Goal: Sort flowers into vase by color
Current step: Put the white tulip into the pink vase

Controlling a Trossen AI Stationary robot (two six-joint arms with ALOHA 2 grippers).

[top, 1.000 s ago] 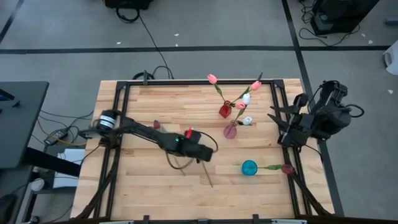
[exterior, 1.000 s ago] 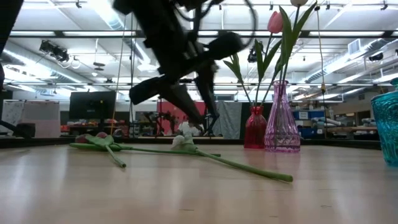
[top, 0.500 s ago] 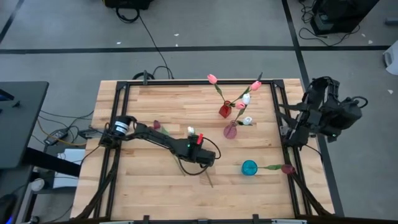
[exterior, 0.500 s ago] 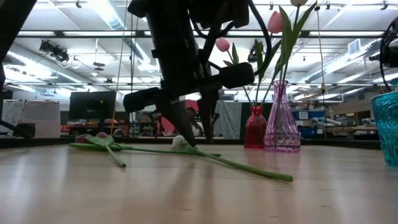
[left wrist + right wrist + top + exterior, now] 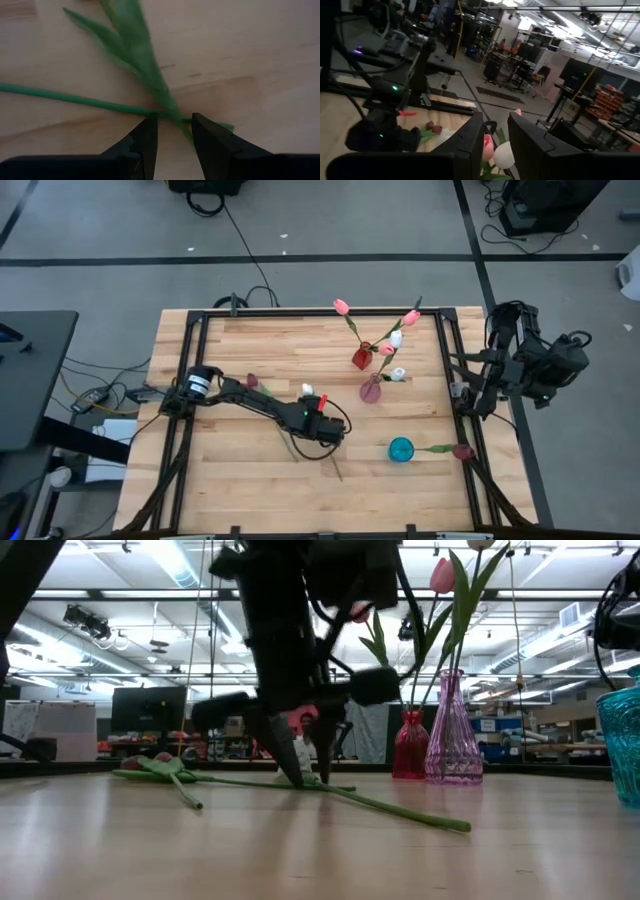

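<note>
Several tulips lie on the table under my left arm: a white head, a maroon head, and crossing green stems. My left gripper points steeply down, open, with its tips at the table. They stand on either side of the spot where a thin stem and a leaf cross. My right gripper hangs at the table's right edge, open by a narrow gap with nothing in it. My left gripper comes from above, its fingers on either side of the stem crossing, which rests flat on the table. I cannot tell whether the fingertips touch the stem.
At the far right stand a red vase and a pink vase, holding pink and white tulips. A teal vase stands nearer, and a maroon tulip reaches from it toward the right edge. Bare wood lies near and left.
My left gripper has sunk toward the stems on the table and tipped to point more steeply down, its tips now at the stem crossing. My right arm has drawn back from over the table toward the right edge, turning as it went.
</note>
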